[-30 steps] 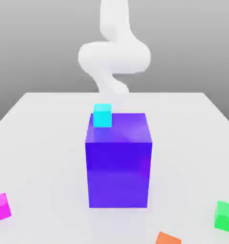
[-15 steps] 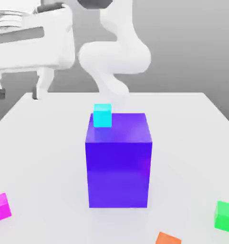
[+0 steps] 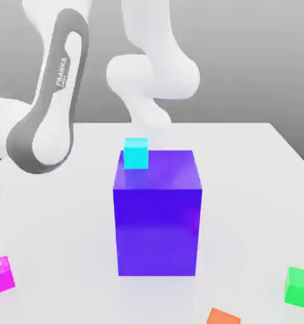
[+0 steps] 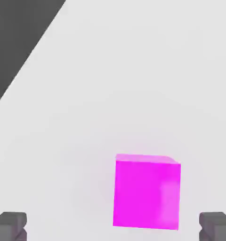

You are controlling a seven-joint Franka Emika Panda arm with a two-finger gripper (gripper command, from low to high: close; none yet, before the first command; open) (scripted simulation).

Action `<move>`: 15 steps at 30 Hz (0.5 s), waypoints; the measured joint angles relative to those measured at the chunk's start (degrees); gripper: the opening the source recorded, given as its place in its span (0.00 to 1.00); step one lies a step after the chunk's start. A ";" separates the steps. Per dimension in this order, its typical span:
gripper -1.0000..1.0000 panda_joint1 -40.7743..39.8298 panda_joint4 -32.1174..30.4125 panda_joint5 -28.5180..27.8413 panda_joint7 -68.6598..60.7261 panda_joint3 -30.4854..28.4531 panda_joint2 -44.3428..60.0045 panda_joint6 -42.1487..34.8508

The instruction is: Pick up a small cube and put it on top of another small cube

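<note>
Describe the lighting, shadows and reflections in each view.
Exterior view: the big glossy blue-violet block has a soft sheen on top, beside the small cyan cube. Hand view: even light, the small magenta cube has a paler patch on one face and hardly any shadow.

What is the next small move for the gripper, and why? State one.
Probably a short shift sideways to centre on the magenta cube, then straight down. In the hand view the open gripper has a fingertip on each side, but the cube sits nearer one of them, resting free on the table.
</note>
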 joint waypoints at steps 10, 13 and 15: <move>0.00 -2.76 1.33 2.93 -2.06 3.21 5.96 4.40; 0.00 -0.88 0.11 0.02 0.10 0.69 0.96 0.67; 0.00 0.74 -0.65 -2.20 1.63 -0.28 -2.43 -1.95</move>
